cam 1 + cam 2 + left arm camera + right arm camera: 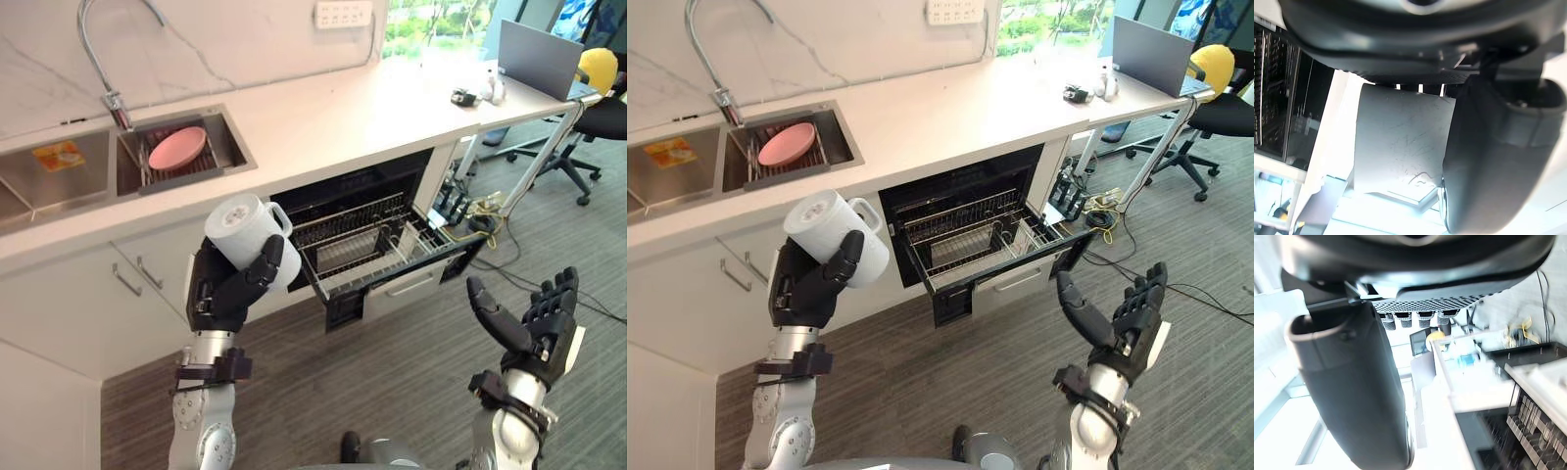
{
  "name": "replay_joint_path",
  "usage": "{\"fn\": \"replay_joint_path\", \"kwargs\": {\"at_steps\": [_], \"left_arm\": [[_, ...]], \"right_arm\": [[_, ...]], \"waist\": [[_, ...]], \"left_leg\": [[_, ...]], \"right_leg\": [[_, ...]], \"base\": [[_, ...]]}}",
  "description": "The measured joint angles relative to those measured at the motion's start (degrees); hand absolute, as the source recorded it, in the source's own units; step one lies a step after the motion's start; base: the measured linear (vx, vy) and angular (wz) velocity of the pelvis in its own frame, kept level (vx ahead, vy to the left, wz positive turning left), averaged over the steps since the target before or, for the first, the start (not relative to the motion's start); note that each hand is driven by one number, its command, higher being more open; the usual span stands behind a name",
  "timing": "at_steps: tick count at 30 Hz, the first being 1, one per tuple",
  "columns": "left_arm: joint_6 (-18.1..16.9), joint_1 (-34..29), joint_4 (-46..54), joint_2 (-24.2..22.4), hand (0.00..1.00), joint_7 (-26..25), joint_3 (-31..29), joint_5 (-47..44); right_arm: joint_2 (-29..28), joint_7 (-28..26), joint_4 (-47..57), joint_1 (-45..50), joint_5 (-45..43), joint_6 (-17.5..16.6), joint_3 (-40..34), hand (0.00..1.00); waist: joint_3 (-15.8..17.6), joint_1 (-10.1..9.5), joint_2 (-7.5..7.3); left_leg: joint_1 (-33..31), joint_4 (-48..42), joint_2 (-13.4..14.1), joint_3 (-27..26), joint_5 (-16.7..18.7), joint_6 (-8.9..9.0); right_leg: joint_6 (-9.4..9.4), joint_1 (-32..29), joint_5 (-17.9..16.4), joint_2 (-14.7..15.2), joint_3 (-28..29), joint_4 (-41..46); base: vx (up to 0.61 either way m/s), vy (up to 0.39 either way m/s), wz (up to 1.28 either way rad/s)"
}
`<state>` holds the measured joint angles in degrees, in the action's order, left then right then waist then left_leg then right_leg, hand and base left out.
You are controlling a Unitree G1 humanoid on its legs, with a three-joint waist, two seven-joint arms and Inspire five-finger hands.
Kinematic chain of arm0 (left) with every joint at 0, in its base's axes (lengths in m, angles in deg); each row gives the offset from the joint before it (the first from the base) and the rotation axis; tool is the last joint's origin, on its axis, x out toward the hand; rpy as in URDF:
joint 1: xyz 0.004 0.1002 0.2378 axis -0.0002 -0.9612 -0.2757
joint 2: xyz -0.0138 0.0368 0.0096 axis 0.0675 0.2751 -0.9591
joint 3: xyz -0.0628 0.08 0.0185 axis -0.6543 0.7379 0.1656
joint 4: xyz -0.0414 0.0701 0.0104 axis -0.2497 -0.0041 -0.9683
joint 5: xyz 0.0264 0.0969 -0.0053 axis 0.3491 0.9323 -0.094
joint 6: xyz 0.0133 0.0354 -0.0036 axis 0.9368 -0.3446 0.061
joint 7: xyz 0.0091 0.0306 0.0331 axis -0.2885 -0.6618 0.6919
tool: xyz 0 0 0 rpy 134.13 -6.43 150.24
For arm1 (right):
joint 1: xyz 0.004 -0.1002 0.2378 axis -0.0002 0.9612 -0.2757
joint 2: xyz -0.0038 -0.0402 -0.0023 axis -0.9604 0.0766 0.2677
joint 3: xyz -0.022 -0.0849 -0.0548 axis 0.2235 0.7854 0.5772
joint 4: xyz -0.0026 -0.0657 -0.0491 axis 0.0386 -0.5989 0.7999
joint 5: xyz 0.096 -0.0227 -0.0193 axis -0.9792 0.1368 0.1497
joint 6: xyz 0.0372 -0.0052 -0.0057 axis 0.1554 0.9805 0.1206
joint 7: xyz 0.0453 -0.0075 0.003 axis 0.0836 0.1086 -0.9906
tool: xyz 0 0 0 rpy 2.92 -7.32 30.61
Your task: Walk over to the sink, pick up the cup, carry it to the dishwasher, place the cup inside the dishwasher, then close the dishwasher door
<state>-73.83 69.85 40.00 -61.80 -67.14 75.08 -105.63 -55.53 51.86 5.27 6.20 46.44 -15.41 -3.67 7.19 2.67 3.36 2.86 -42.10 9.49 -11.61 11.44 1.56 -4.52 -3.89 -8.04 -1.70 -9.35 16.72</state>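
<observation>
Beside open dishwasher [343, 193]: cup [240, 227] clasped in left robot hand [221, 294]; right robot hand [534, 328] spread wide.

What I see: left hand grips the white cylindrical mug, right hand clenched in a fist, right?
Not quite. The left eye view shows the right hand open, its fingers straight; the left hand does grip the white cylindrical mug.

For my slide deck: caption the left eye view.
Left hand holds white cup near open dishwasher; right hand open.
</observation>
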Motion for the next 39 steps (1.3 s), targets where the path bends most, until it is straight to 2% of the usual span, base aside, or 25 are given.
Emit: {"fn": "replay_joint_path", "kwargs": {"at_steps": [1, 2, 3, 4, 5, 6, 7, 8, 9, 10, 11, 12, 15, 17, 22, 26, 31, 35, 39], "left_arm": [[-0.4, -1.5, 0.8, -0.5, 0.00, 0.3, 1.4, 0.0], [-0.5, -3.1, 2.3, -0.7, 0.00, 1.2, 2.9, 0.2], [-0.8, -3.6, 2.6, -0.8, 0.00, 1.8, 3.4, 0.6], [-1.4, -4.3, 2.7, -1.0, 0.00, 3.0, 3.6, 1.4], [-1.9, -4.8, 2.6, -1.0, 0.00, 3.4, 3.3, 1.4], [-2.0, -4.9, 2.6, -1.0, 0.00, 3.4, 3.3, 1.4], [-2.1, -5.2, 2.5, -1.2, 0.00, 3.3, 3.3, 1.5], [-2.4, -5.6, 2.4, -1.3, 0.00, 3.2, 3.3, 1.5], [-2.5, -5.7, 2.4, -1.2, 0.00, 3.0, 3.3, 1.5], [-2.8, -5.8, 2.4, -1.2, 0.00, 2.4, 3.4, 1.6], [-3.4, -6.1, 2.4, -1.3, 0.00, 1.4, 3.4, 2.0], [-4.2, -6.1, 1.6, -0.8, 0.00, -0.1, 3.3, 2.3], [-4.7, -4.6, 0.8, 1.3, 0.00, -4.8, 3.3, 4.4], [-4.7, -3.0, -0.6, 1.2, 0.00, -7.3, 3.3, 5.7], [-4.5, 0.1, -1.8, 1.2, 0.00, -13.3, 3.6, 11.5], [-3.5, 4.3, -6.9, 1.4, 0.00, -16.7, 6.0, 17.5], [-0.8, 6.6, -7.9, 1.4, 0.00, -17.9, 9.9, 18.1], [-0.8, 7.2, -7.9, 1.4, 0.00, -20.8, 10.3, 23.4], [-0.4, 8.3, -7.8, 1.5, 0.00, -23.4, 12.3, 28.8]], "right_arm": [[0.3, -1.5, 2.6, 1.0, -0.2, 0.0, 1.4, 1.00], [0.4, -3.0, 5.3, 1.1, -0.2, -0.2, 3.1, 1.00], [0.4, -3.6, 6.5, 1.1, -0.2, -0.6, 3.7, 1.00], [0.9, -5.3, 8.1, 0.6, -0.7, -1.9, 4.7, 1.00], [1.6, -6.9, 8.7, -0.2, -1.4, -2.9, 5.5, 1.00], [1.9, -7.6, 8.7, -0.6, -1.8, -3.0, 5.6, 1.00], [2.3, -9.2, 8.6, -1.2, -3.6, -2.9, 5.8, 1.00], [2.8, -10.0, 8.3, -2.0, -4.8, -2.9, 5.8, 1.00], [3.0, -10.4, 8.1, -2.2, -5.1, -2.9, 5.8, 1.00], [3.5, -11.2, 7.7, -2.3, -5.9, -2.6, 5.8, 1.00], [4.2, -12.7, 7.3, -2.3, -6.6, -1.7, 5.9, 1.00], [3.7, -13.3, 5.5, -2.6, -6.6, -1.1, 6.6, 1.00], [3.0, -16.2, 5.5, -2.7, -7.2, 1.3, 7.5, 1.00], [2.9, -17.4, 5.6, -3.3, -9.4, 2.6, 7.5, 1.00], [2.2, -20.8, 7.3, -3.6, -14.7, 6.4, 8.0, 1.00], [2.5, -23.0, 9.3, -4.7, -17.4, 7.4, 9.6, 1.00], [2.8, -22.8, 12.0, -6.6, -17.3, 9.5, 12.3, 1.00], [3.1, -22.7, 12.7, -6.7, -16.9, 11.7, 14.6, 1.00], [5.0, -22.1, 12.7, -6.7, -16.6, 15.4, 17.1, 1.00]], "waist": [[0.0, -0.26, 0.19], [-0.2, -0.43, 0.39], [-0.3, -0.61, 0.21], [-0.5, -1.65, 0.12], [-0.6, -2.40, -0.19], [-0.7, -2.52, -0.39], [-0.8, -2.85, -0.59], [-0.9, -3.25, -0.66], [-0.9, -3.31, -0.65], [-1.1, -3.40, -0.36], [-1.8, -3.69, 0.73], [-2.2, -3.28, -0.46], [-3.3, -2.90, -3.88], [-3.4, -2.45, -4.17], [-3.4, -1.93, -4.23], [-3.4, -1.73, -4.22], [-3.4, -1.59, -4.22], [-3.5, -1.60, -4.22], [-3.6, -1.67, -4.07]], "left_leg": [[-4.0, -8.6, 2.1, -0.1, -1.5, 0.58], [-7.9, -13.6, 4.0, -0.2, -0.2, 0.09], [-9.1, -13.8, 4.5, -0.3, 1.0, -0.07], [-10.7, -10.0, 4.8, -0.3, 3.4, -0.50], [-11.0, -2.1, 4.1, 0.0, 4.5, -0.61], [-11.0, 2.7, 3.5, 0.2, 4.4, -0.57], [-10.8, 11.7, 1.9, 1.2, 4.1, 0.01], [-10.5, 20.0, -0.4, 3.5, 2.5, 0.58], [-10.1, 24.0, -1.4, 4.7, 0.8, 0.54], [-9.5, 29.1, -2.3, 6.1, -3.1, 0.60], [-8.7, 32.3, -2.2, 6.6, -12.4, 2.26], [-7.2, 33.0, -3.3, 5.3, -11.6, 2.84], [-5.6, 37.0, -6.7, 3.2, -12.0, 1.05], [-4.3, 38.2, -8.0, 3.2, -12.0, 0.34], [-2.7, 40.8, -9.2, 3.6, -12.7, -0.46], [-1.9, 44.2, -9.3, 3.4, -14.6, -0.78], [-1.6, 47.1, -9.5, 3.1, -16.5, -1.07], [-1.7, 47.3, -9.6, 3.0, -16.5, -1.20], [-2.3, 47.4, -9.6, 3.0, -17.1, -1.20]], "right_leg": [[0.16, 1.1, -1.1, -0.4, 0.3, 0.0], [0.06, 2.4, -2.0, -0.5, 0.7, 0.0], [-0.17, 2.9, -2.2, -0.4, 1.1, -0.2], [-0.18, 3.9, -2.5, 0.0, 2.3, -0.8], [0.27, 4.8, -2.5, 0.8, 3.5, -1.6], [1.06, 5.1, -2.2, 1.4, 3.9, -1.9], [1.89, 6.0, -1.9, 2.6, 4.7, -2.3], [2.62, 6.1, -1.8, 4.0, 5.9, -2.8], [3.10, 6.2, -1.8, 4.6, 6.4, -3.0], [4.45, 6.4, -2.0, 5.1, 7.4, -3.3], [6.32, 6.9, -2.8, 4.8, 8.9, -4.1], [7.63, 7.7, -3.0, 6.5, 9.7, -4.8], [9.67, 8.1, -2.4, 9.9, 10.1, -7.5], [10.74, 9.5, -1.7, 11.1, 9.1, -8.8], [11.93, 11.0, -1.0, 12.0, 7.5, -10.3], [12.44, 10.6, 0.3, 11.9, 7.3, -11.7], [12.92, 9.6, 1.5, 11.9, 7.3, -12.0], [13.02, 9.5, 1.8, 11.9, 7.1, -12.1], [12.97, 8.7, 1.9, 11.9, 6.7, -12.2]], "base": [[0.24, -0.002, -0.13], [0.20, 0.008, -0.17], [0.22, 0.002, -0.29], [0.23, 0.020, -0.44], [0.25, 0.041, -0.44], [0.27, 0.090, -0.34], [0.36, 0.185, -0.28], [0.36, 0.209, -0.33], [0.31, 0.208, -0.38], [0.24, 0.201, -0.50], [0.30, 0.264, -0.58], [0.27, 0.250, -0.54], [0.19, 0.202, -0.21], [0.11, 0.117, 0.07], [0.05, 0.040, 0.06], [-0.03, 0.008, -0.03], [-0.04, 0.026, -0.04], [-0.06, 0.021, -0.01], [-0.06, 0.001, 0.00]]}}
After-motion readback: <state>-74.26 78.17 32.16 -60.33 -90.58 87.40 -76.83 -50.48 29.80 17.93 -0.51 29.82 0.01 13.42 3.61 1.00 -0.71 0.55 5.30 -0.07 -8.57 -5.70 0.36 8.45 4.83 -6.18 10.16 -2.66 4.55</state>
